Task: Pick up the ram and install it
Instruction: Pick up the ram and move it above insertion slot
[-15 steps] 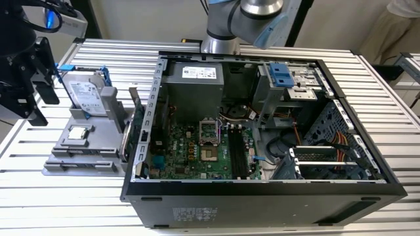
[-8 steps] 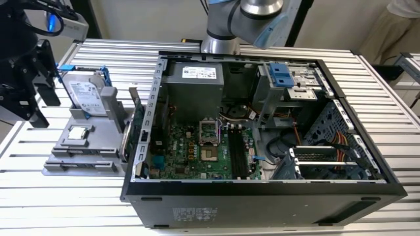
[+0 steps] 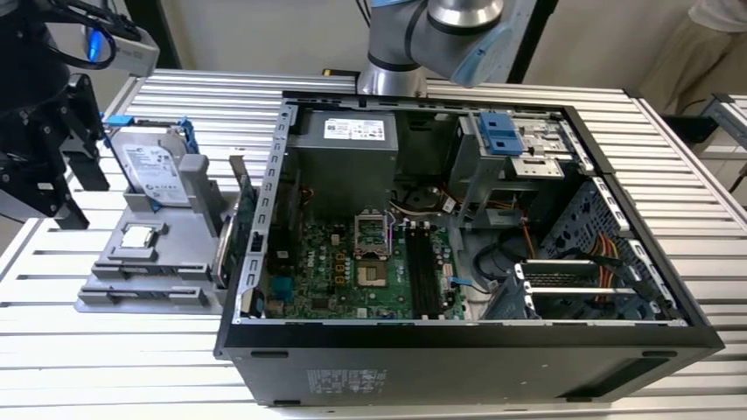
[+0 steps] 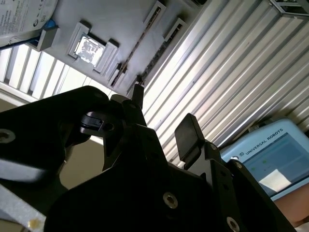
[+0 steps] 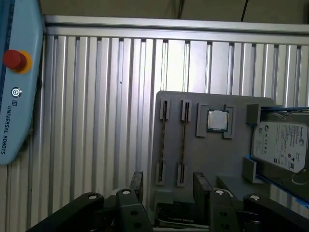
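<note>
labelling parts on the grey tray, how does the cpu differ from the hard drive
The cpu is small and square; the hard drive is larger and oblong. The cpu lies flat in the tray; the hard drive stands propped up in a blue bracket. The hard drive bears a white label; the cpu is bare metal. Both are silver, on the tray.
</note>
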Robot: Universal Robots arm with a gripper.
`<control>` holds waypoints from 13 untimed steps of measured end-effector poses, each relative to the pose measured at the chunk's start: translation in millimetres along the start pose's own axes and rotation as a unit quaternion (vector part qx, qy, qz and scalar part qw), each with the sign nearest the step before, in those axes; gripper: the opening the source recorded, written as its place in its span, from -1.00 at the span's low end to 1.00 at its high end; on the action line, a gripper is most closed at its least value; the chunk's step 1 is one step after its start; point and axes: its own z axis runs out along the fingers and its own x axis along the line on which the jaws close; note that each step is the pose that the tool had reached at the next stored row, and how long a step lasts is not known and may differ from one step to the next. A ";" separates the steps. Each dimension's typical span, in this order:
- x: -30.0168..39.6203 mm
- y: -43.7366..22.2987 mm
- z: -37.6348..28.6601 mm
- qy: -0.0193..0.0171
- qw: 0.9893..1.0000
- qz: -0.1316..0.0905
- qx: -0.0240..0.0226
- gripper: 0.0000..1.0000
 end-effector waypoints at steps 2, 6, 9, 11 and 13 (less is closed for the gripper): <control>0.0 0.0 0.1 0.000 1.000 0.000 0.000 1.00; 0.0 0.0 0.4 0.000 1.000 0.000 0.000 1.00; -0.1 -0.1 1.0 0.000 1.000 0.000 0.000 1.00; -0.1 -0.1 1.6 0.000 1.000 0.000 0.000 1.00; -0.1 -0.1 2.5 0.000 1.000 0.000 0.000 1.00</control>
